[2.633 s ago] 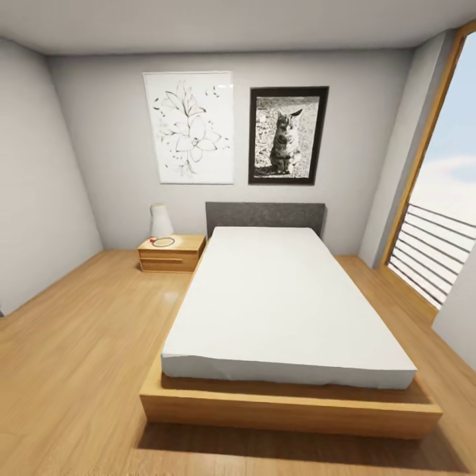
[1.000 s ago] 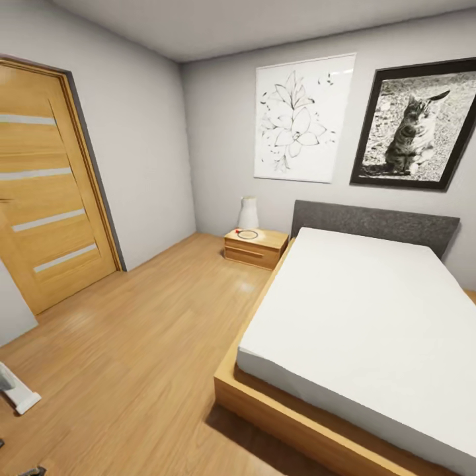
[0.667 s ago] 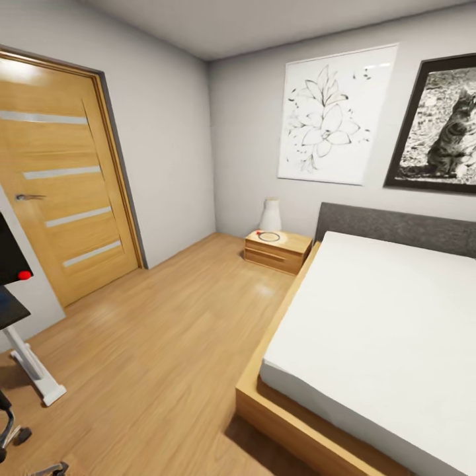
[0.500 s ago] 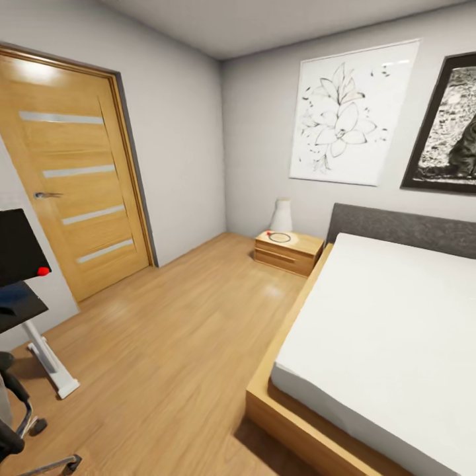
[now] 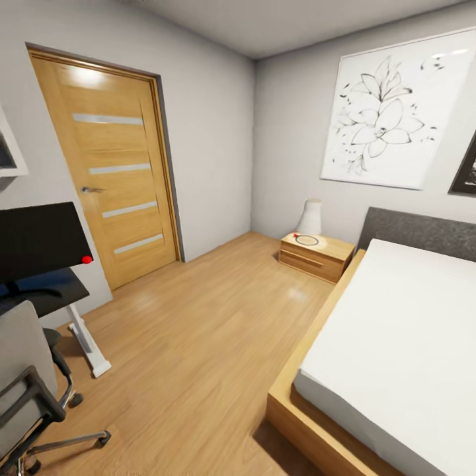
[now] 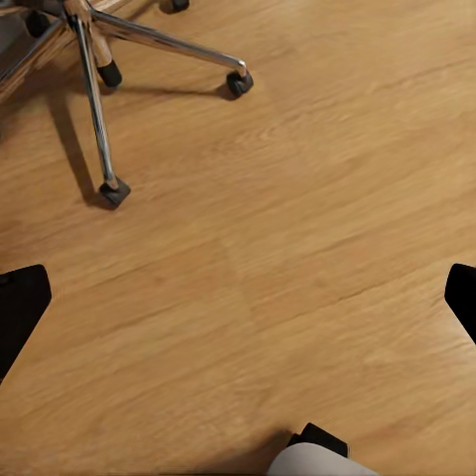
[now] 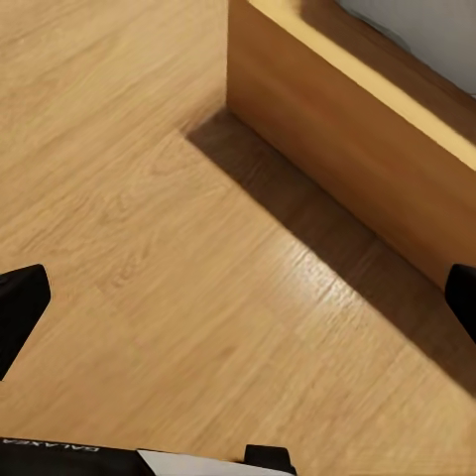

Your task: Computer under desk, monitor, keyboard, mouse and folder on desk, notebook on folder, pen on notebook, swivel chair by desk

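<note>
Head view: monitor (image 5: 41, 241) on table (image 5: 46, 294) at far left, chair (image 5: 26, 377) near; bed (image 5: 396, 344) right. Both claws apparently wide, fingertips (image 6: 22, 302) barely visible.

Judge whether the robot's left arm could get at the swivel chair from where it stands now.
Probably yes, or nearly. The swivel chair stands close at the robot's left, and the left claw, open, looks down on its chrome base over bare floor. Nothing lies between them.
</note>
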